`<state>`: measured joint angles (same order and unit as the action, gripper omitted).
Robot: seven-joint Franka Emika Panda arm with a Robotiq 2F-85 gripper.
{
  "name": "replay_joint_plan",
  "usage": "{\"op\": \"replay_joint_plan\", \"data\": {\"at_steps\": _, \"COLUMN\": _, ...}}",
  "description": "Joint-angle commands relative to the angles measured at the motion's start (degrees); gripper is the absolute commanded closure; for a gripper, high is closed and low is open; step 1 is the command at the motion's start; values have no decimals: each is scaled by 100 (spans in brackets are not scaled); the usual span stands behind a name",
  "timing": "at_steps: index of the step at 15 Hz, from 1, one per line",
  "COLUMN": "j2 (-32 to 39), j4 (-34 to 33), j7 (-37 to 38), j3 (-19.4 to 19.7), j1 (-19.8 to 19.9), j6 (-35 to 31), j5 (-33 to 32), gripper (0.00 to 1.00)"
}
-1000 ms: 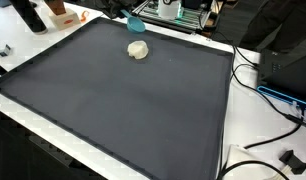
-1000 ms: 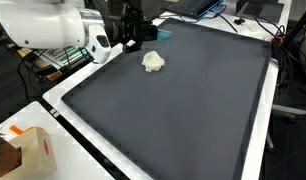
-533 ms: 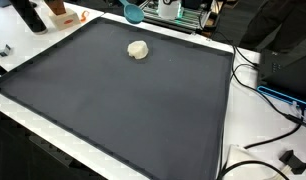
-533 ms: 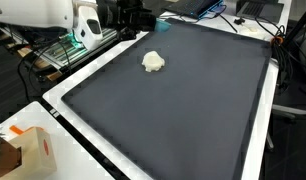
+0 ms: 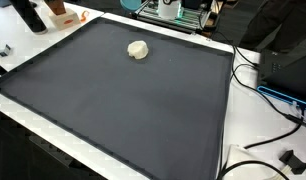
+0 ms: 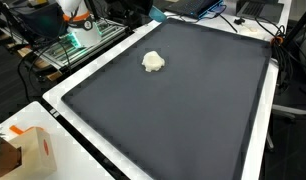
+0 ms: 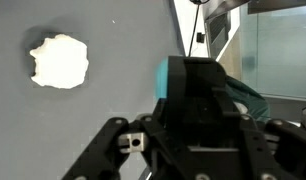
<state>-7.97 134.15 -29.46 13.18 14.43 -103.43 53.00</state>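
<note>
Fingers (image 7: 208,112) closed around teal piece (image 7: 178,78), carried above the mat's (image 7: 103,110) edge, apparently high enough to clear it. White lump (image 7: 59,61) lies loose on the mat, apart from the grip.

The lump (image 7: 60,61) is cream-white and plain. The mat (image 5: 123,110) under it is an even dark grey, without pattern. The table (image 5: 233,120) shows white around the mat. The gripper (image 7: 198,105) is black, and the teal piece (image 7: 178,75) in it is one plain colour. In an exterior view, the box (image 6: 33,150) is cream with orange marks.
</note>
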Motion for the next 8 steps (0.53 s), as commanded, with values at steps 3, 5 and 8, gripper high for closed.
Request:
{"op": "replay_joint_plan", "data": {"at_steps": 3, "j2": -935, "j4": 258, "j7": 1700, "j3": -379, "j1": -137, "j6": -772, "j5": -1060, "gripper": 75}}
{"op": "replay_joint_plan", "data": {"at_steps": 5, "j2": -1125, "j4": 276, "j7": 2270, "j3": -537, "j1": -175, "j6": -1021, "j5": -1481, "gripper": 75}}
{"op": "replay_joint_plan", "data": {"at_steps": 8, "j2": -1352, "j4": 284, "j7": 3020, "j3": -731, "j1": -253, "j6": -1202, "j5": -2126, "gripper": 75}}
